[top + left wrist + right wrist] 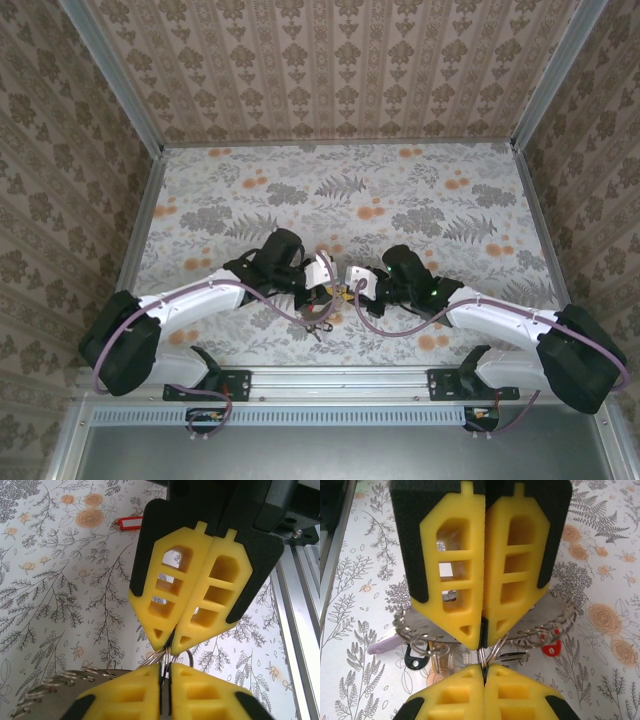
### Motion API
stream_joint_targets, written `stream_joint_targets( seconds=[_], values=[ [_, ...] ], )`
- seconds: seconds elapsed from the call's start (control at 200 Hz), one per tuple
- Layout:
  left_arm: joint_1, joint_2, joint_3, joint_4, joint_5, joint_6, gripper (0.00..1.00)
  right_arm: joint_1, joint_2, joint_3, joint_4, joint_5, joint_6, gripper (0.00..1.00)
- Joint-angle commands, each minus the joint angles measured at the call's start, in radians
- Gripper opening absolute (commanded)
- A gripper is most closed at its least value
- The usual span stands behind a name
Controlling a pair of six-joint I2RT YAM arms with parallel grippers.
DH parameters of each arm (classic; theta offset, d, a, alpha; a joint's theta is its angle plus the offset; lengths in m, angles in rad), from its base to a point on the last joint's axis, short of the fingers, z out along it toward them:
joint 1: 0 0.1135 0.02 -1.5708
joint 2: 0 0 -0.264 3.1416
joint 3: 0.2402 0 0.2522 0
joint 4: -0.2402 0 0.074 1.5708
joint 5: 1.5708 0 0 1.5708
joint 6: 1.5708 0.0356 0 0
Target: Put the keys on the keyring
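My right pincer (pixel 484 672) is clamped closed and my left pincer (pixel 481 637) slightly open, tip to tip, with thin loops (pixel 492 655) between them. The keyring (pixel 420 627) hangs crosswise just behind the left tips, so that arm is nearer it. Farther out, a red key (pixel 127 524) lies loose on the worktop (pixel 50 605).

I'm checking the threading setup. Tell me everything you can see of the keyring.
The keyring is a grey metal band curving behind the yellow fingers, with wire loops strung along it; a red key head and a black one hang below. The right gripper, shut, pinches loops at its front; the left gripper is slightly open around them.
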Motion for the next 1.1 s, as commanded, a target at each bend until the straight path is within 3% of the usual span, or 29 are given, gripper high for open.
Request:
stream_joint_targets(
  seconds=[0.0, 0.835, 1.095],
  values=[
    [-0.018, 0.028, 0.056, -0.004, 0.033, 0.039, 0.07, 0.022, 0.001, 0.005, 0.094, -0.032, 0.004, 0.0],
    [-0.049, 0.071, 0.029, 0.048, -0.025, 0.057, 0.23, 0.023, 0.031, -0.03, 0.198, 0.039, 0.075, 0.0],
    [-0.031, 0.049, 0.018, 0.026, 0.051, 0.055, 0.25, 0.021, 0.033, -0.047, 0.227, 0.049, 0.084, 0.0]
  ],
)
